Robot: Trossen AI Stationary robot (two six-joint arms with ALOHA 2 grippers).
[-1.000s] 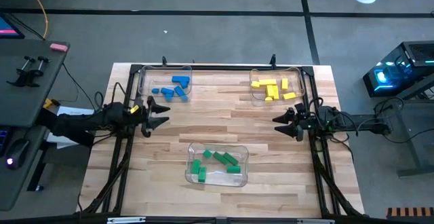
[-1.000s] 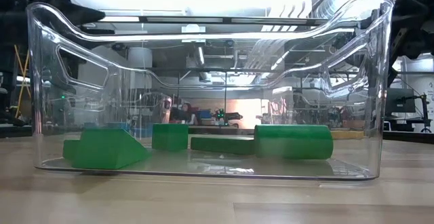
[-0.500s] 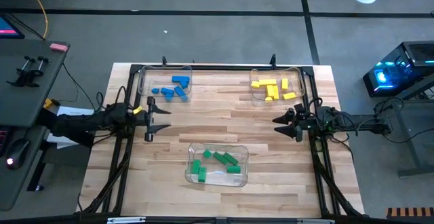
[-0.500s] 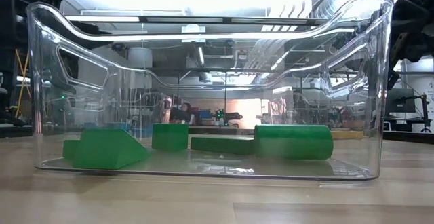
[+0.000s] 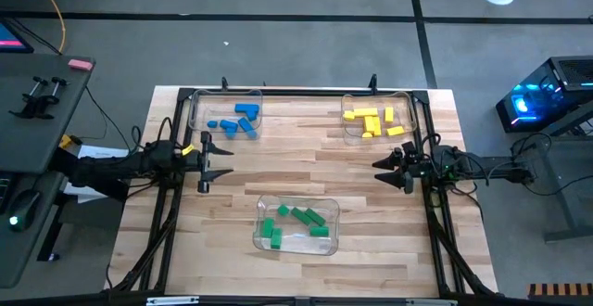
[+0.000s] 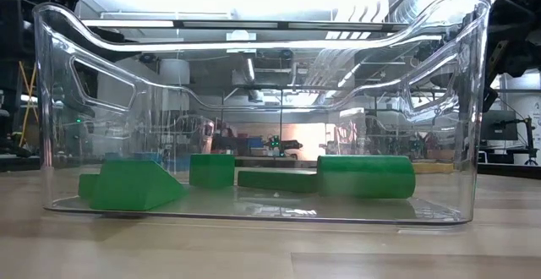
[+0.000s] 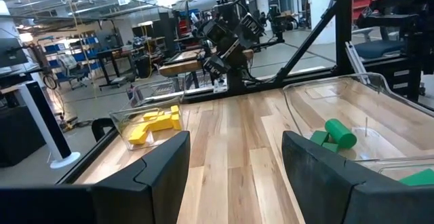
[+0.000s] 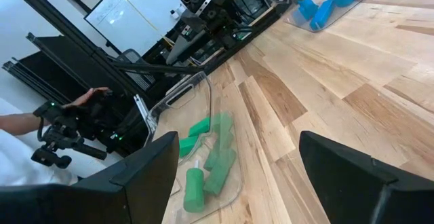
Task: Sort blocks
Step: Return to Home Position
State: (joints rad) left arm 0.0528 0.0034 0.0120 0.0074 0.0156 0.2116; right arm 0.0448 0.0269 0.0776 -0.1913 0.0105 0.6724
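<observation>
Since a second ago the left gripper (image 5: 220, 162) has turned nearly in place over its side of the wooden desk (image 5: 306, 162), while the right gripper (image 5: 380, 170) has not shifted. Nearest, the small green blocks (image 5: 295, 223) lie in the front clear plastic tray (image 5: 261, 202). Midway, both sets of fingers are spread and empty, well apart from every block. Farthest, the small blue blocks (image 5: 236, 121) lie in the far-left clear tray (image 5: 193, 111) and the small yellow blocks (image 5: 373, 121) in the far-right clear tray (image 5: 409, 102). Sorting looks finished, so what remains, I judge, is parking both arms at home.
</observation>
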